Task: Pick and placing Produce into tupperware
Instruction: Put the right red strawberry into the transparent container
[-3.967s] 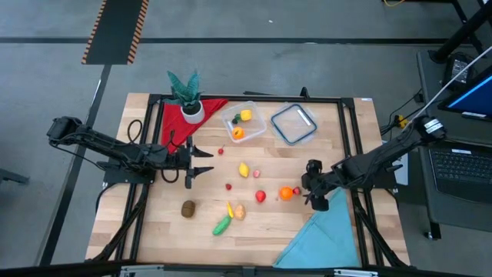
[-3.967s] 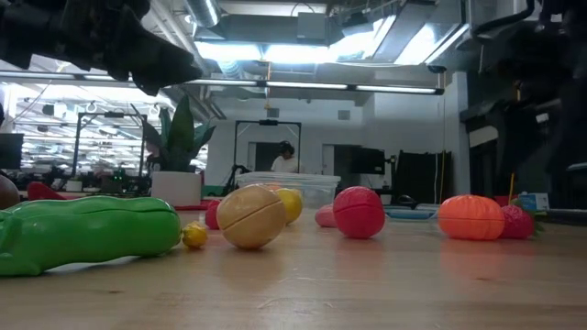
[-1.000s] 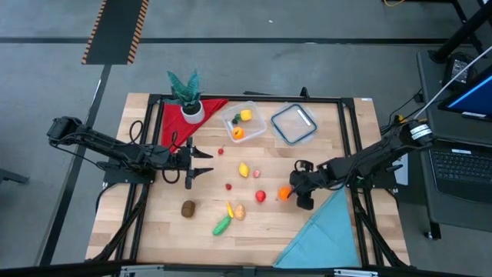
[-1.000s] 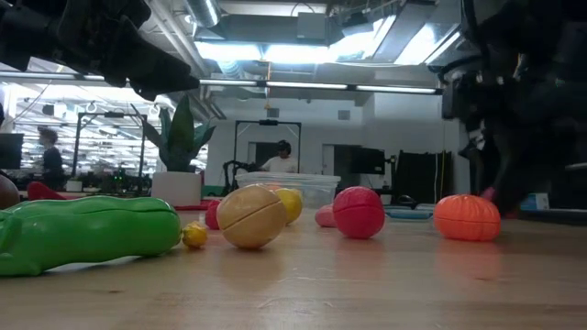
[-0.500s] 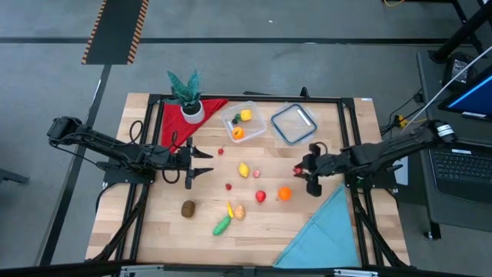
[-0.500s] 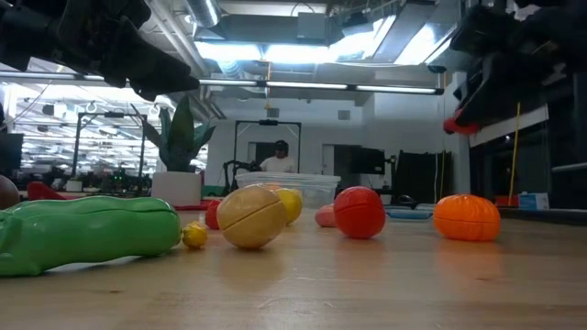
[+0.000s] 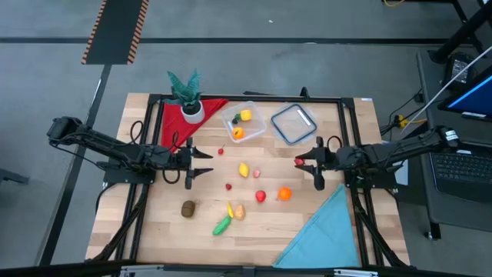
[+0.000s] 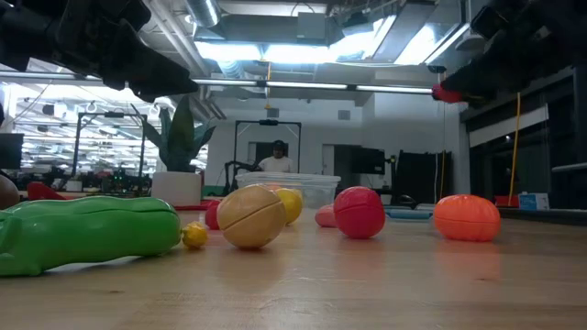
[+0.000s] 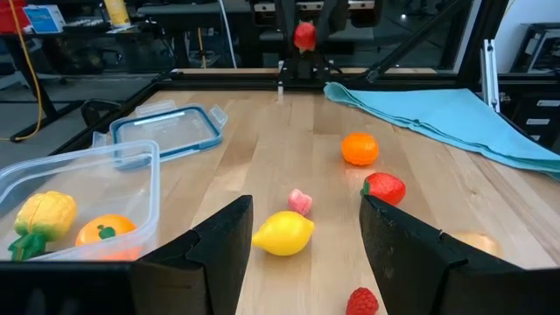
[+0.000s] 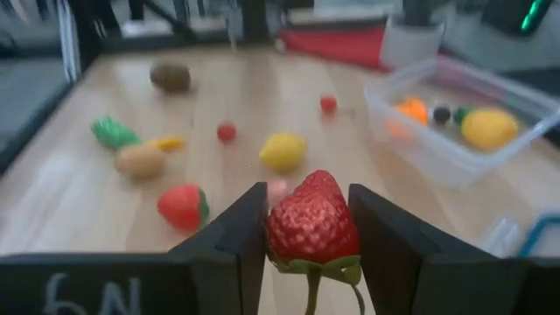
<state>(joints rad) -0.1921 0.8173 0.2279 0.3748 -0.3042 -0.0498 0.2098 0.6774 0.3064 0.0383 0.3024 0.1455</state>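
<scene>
Wooden worktop [image 7: 338, 115], dark frame round it. Blue cloth [image 7: 319, 235] lay over the near right corner, red cloth [image 7: 173, 119] at the far left with the potted plant [image 7: 187, 96] on it.

Right arm reached in from the right side, its pincer [image 7: 301, 161] held above the worktop, right of centre, closed on a red strawberry [image 10: 312, 220]; the berry sat gripped between both fingers in the right wrist view. Left arm lay along the left side, left pincer [image 7: 201, 162] parted and holding nothing, aimed toward the middle.

Tupperware [image 7: 244, 122] stood at the far edge near centre, just right of the plant. Inside it: a yellow piece [image 7: 245, 115], an orange piece [image 7: 238, 133], a small dark piece [image 10: 442, 113]. Blue-rimmed lid [image 7: 294, 123] lay flat just beside the container, on its right.

Loose produce on the bare wood, well apart from the container: orange fruit [image 7: 285, 194], red fruit [image 7: 260, 196], lemon [image 7: 244, 169], small pink piece [image 7: 257, 174], two small red pieces [image 7: 228, 185], brown kiwi [image 7: 188, 208], green pod [image 7: 221, 225], tan round piece [image 7: 239, 211], small yellow piece [image 7: 229, 208].

A person [image 8: 278, 156] was visible far off in the low view.
</scene>
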